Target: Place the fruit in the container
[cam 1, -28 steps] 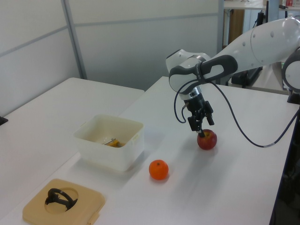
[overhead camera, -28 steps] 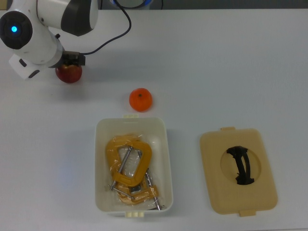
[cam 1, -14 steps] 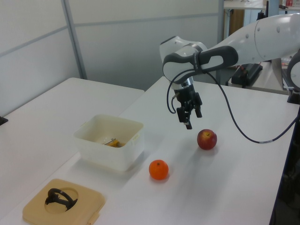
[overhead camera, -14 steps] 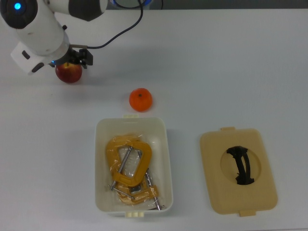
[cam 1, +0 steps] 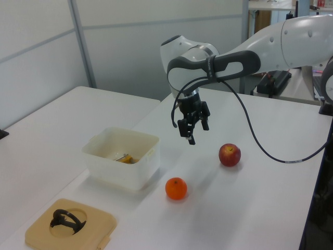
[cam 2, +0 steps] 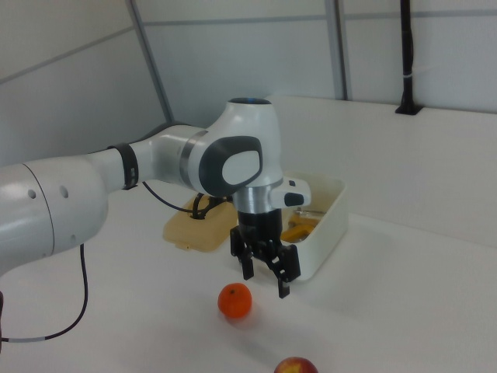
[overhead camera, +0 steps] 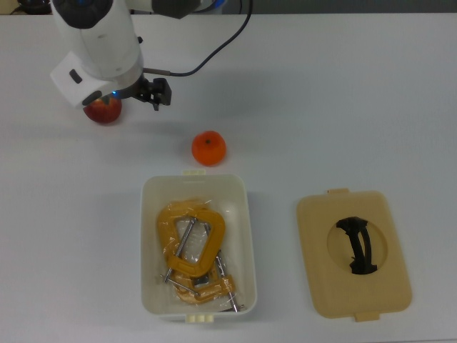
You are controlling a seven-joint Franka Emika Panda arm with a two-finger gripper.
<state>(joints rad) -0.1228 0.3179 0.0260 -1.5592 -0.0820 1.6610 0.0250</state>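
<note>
The dark-red apple (overhead camera: pixel 105 111) lies on the table at the top view's upper left, partly under the arm's white wrist. It shows whole in the left view (cam 1: pixel 229 154) and at the bottom edge of the right view (cam 2: pixel 295 366). My gripper (overhead camera: pixel 153 95) hangs open and empty above the table, just right of the apple in the top view; it also shows in the left view (cam 1: pixel 188 134) and the right view (cam 2: pixel 266 281). The deep white tub (overhead camera: pixel 243 214) sits lower in the top view, apart from the gripper.
An orange fruit (overhead camera: pixel 208 148) rests between the gripper and the tub. Yellow clamps in clear plastic (overhead camera: pixel 191 243) fill the tub. The flat tan lid (overhead camera: pixel 314 286) with a black handle lies to the tub's right in the top view. A black cable trails from the arm.
The gripper has risen off the apple and moved right in the top view, toward the orange fruit. The apple stayed where it was on the table.
</note>
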